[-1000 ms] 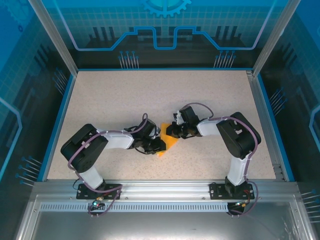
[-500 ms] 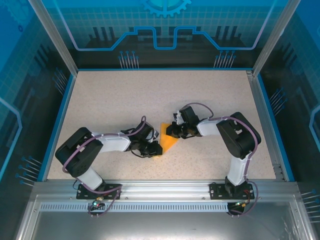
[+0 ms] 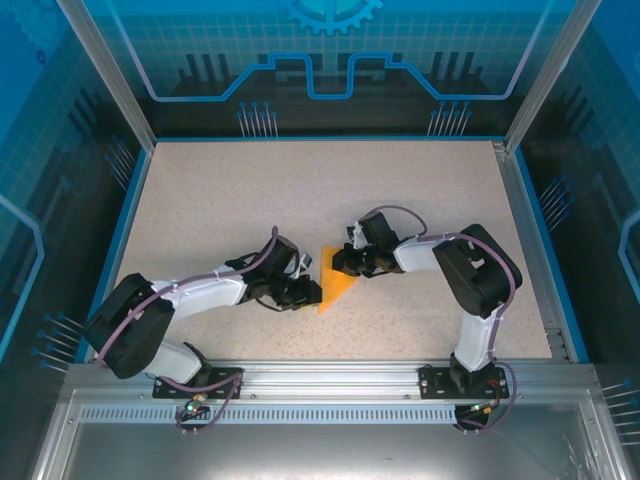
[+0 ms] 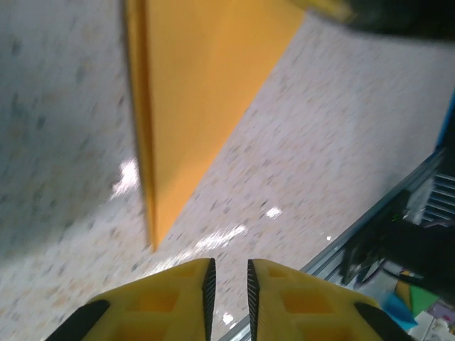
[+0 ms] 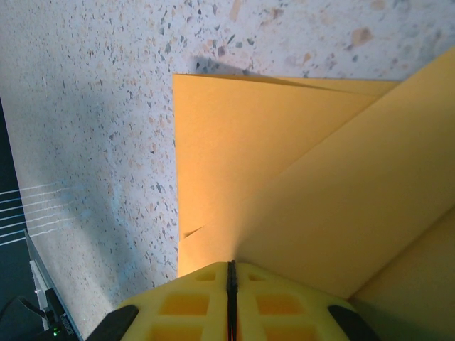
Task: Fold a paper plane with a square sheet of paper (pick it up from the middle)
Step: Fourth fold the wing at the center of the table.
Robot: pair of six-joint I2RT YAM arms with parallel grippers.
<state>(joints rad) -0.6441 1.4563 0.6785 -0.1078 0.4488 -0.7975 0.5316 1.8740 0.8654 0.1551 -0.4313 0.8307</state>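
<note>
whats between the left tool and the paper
Just bare speckled table. In the left wrist view, the left tool sits short of the pointed tip of the paper, not touching it.

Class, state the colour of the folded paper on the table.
Orange-yellow paper, clearest in right wrist view.

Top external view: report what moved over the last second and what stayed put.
The left arm rose and stretched out, its elbow swinging toward the near left corner. The left tool edged back off the paper, uncovering more of its pointed near end. The tool holds nothing, its fingers a narrow gap apart. The right tool stayed shut on the paper, and the right arm did not move.
</note>
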